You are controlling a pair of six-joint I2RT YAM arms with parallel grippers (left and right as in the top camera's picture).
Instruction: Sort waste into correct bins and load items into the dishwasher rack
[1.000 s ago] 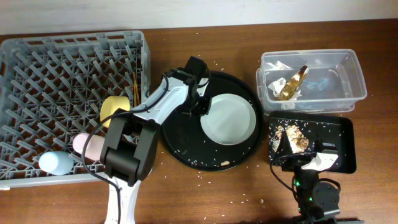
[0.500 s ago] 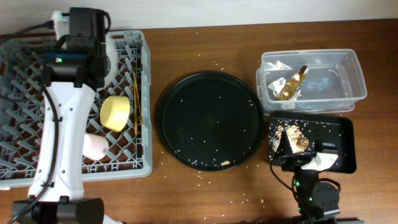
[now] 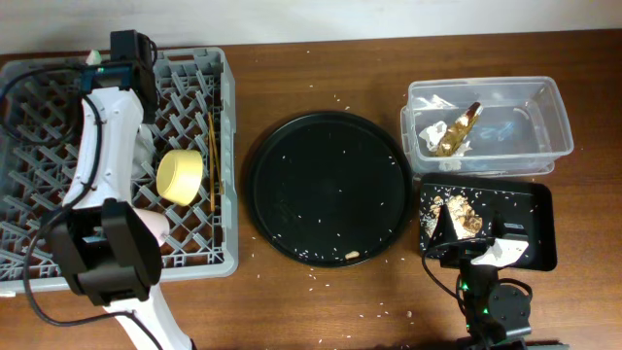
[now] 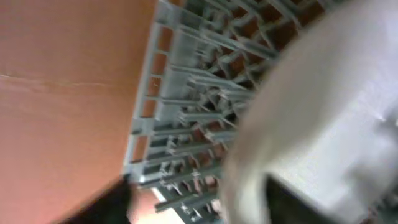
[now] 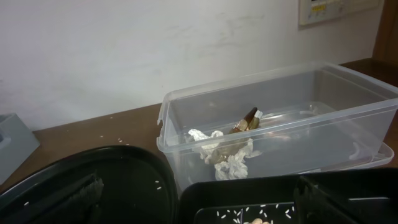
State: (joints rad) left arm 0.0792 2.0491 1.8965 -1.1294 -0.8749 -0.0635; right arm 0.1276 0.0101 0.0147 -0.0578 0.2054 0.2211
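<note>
The left wrist view is blurred. In it the pale grey plate (image 4: 323, 112) stands in the dishwasher rack (image 4: 186, 124), its rim between the spread fingers of my left gripper (image 4: 202, 199), with a gap on the left side. From overhead, my left arm (image 3: 105, 136) reaches over the rack (image 3: 39, 97), which holds the yellow bowl (image 3: 180, 176), pink cup (image 3: 148, 227) and chopsticks (image 3: 212, 156). The arm hides the blue cup. The clear tub (image 3: 559, 117) holds the gold wrapper (image 3: 457, 129) and a tissue (image 5: 230, 158). My right gripper (image 5: 205, 199) hangs open over the black tray (image 3: 539, 209) with food scraps (image 3: 462, 216).
A large round black tray (image 3: 330, 190) lies in the middle of the table, with only small white crumbs on it. More crumbs are scattered on the wood around it. The rack fills the left side; the tub and the shallow tray sit at the right.
The plate has left the round tray and now stands in the rack. My left arm swung from the tray to the rack, and its jaws have spread. The right arm is unchanged.
</note>
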